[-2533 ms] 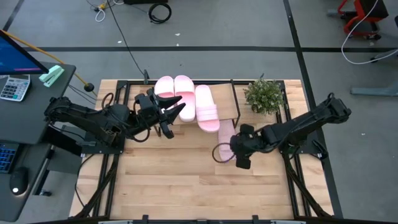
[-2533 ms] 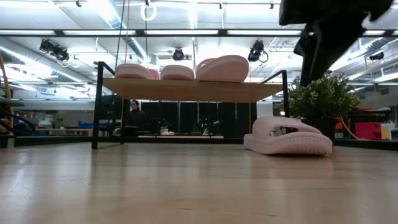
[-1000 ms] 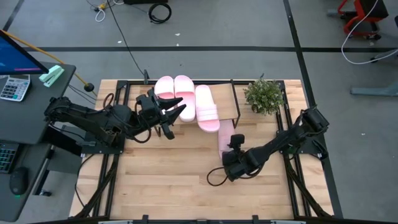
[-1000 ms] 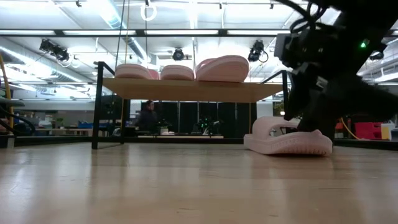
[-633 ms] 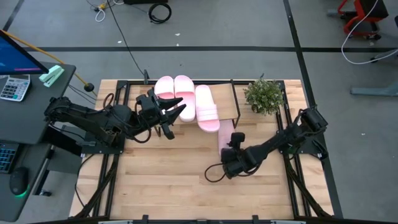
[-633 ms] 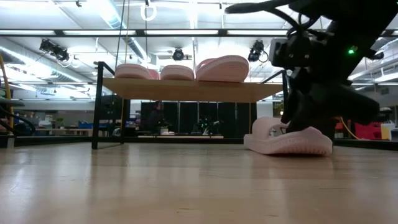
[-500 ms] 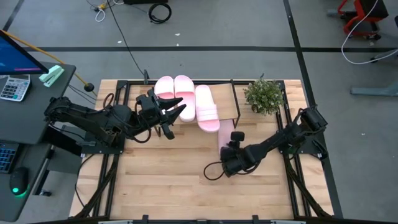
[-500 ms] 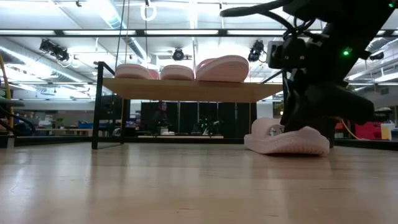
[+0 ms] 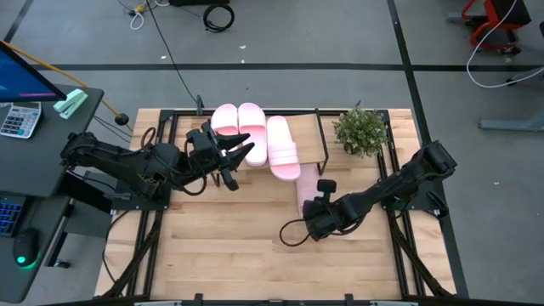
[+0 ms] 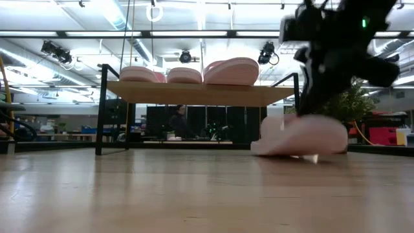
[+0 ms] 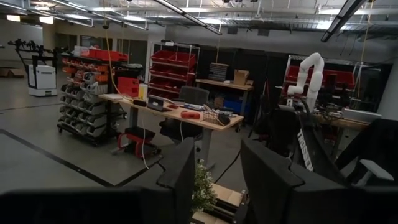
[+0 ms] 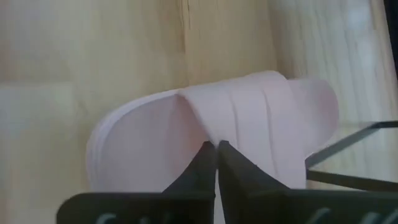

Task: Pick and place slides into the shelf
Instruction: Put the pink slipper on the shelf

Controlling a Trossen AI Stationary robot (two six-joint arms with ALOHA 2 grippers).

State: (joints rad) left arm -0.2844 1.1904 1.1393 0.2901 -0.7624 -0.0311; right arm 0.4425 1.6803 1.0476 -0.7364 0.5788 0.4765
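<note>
Three pale pink slides (image 9: 252, 127) lie on top of the shelf (image 9: 313, 144), a low wood board on black legs; the low view shows them resting on its board (image 10: 194, 94). The fourth slide (image 9: 306, 189) is on the table in front of the shelf's right end, and my right gripper (image 12: 216, 152) is shut on it. In the low view this slide (image 10: 301, 136) is blurred and tipped. My left gripper (image 9: 236, 155) hovers over the shelf's left part, open and with nothing in it (image 11: 217, 180). My right gripper pinches the edge of the slide's wide strap (image 12: 202, 127) between its two fingers. The fingers slant down at it from the table's near right. The slide is tipped up in the hold; I cannot tell whether its underside is clear of the table.
A small potted plant (image 9: 361, 132) stands at the back right, beside the shelf's right end. Bare wooden tabletop (image 9: 229, 246) stretches across the near half. A desk with a calculator and a screen (image 9: 21, 102) stands off the table's left side.
My right gripper has come down, shut on the fourth slide's strap and risen a little. The slide, which lay flat on the table, has tipped up with it. In the room behind the table a person has walked to the right.
</note>
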